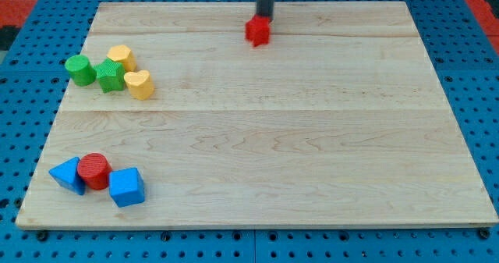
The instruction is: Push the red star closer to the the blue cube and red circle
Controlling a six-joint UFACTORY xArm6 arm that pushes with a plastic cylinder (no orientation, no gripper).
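The red star (257, 30) sits near the view's top, a little right of centre, on the wooden board (312, 138). My tip (264, 17) is just above it, touching or almost touching its top edge. The red circle (94, 170) stands at the bottom left, between a blue triangular block (68, 175) on its left and the blue cube (126, 187) on its lower right. All three touch or nearly touch. The star is far from them, across the board.
A cluster at the upper left holds a green cylinder (79, 69), a green star (110, 76), a yellow block (121, 56) and a yellow heart (139, 84). The board lies on a blue pegboard (23, 99).
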